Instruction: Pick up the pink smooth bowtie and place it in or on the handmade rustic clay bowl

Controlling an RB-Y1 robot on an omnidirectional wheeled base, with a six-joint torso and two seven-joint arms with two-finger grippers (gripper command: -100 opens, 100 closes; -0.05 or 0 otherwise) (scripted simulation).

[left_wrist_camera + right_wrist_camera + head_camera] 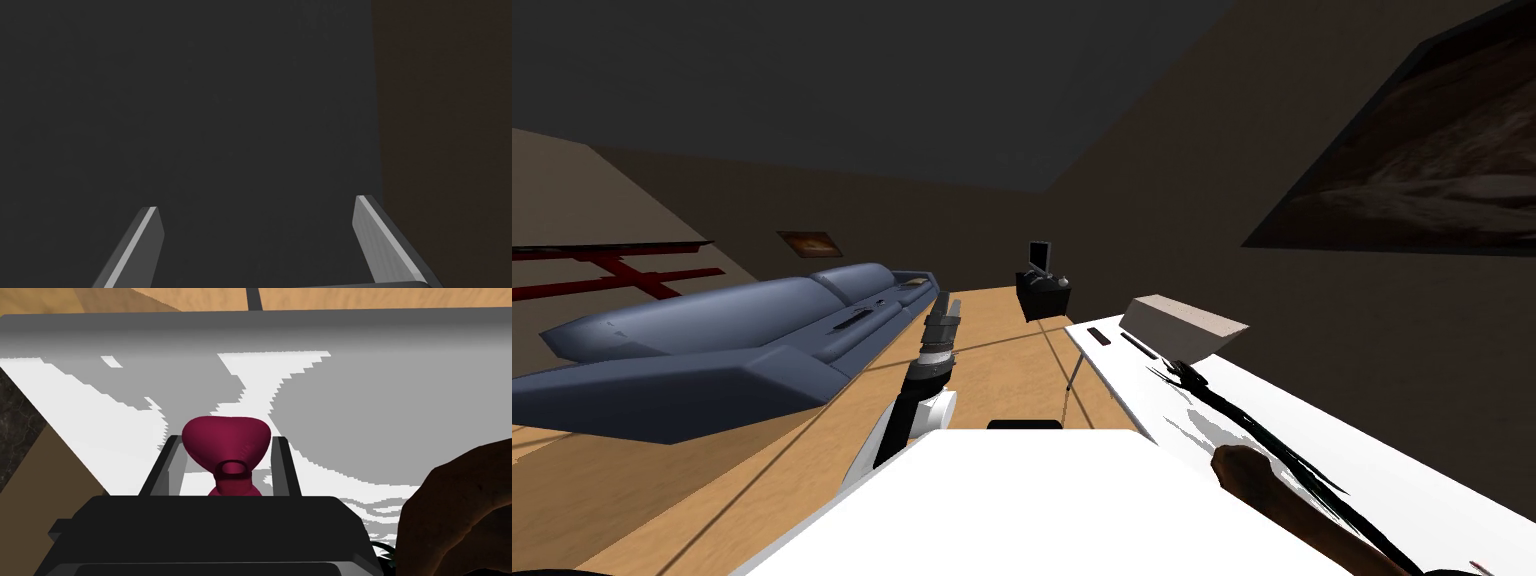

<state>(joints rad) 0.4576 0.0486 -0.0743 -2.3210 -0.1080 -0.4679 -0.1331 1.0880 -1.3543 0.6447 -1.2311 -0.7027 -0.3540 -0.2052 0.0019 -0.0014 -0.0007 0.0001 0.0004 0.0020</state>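
Right end effector (226,438) grips the bowtie (225,450) by its sides, long axis running along the fingers. The brown bowl (465,508) lies near on the white surface (100,418), off one finger's outer side. Left end effector (256,204) is spread, empty.

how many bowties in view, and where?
1. The dark pink bowtie is gripped between the right gripper's fingers over the white table, beside the brown bowl. Others could be hidden behind the gripper body.

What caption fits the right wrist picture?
Right gripper shut on the dark pink bowtie over the white table, brown bowl nearby.
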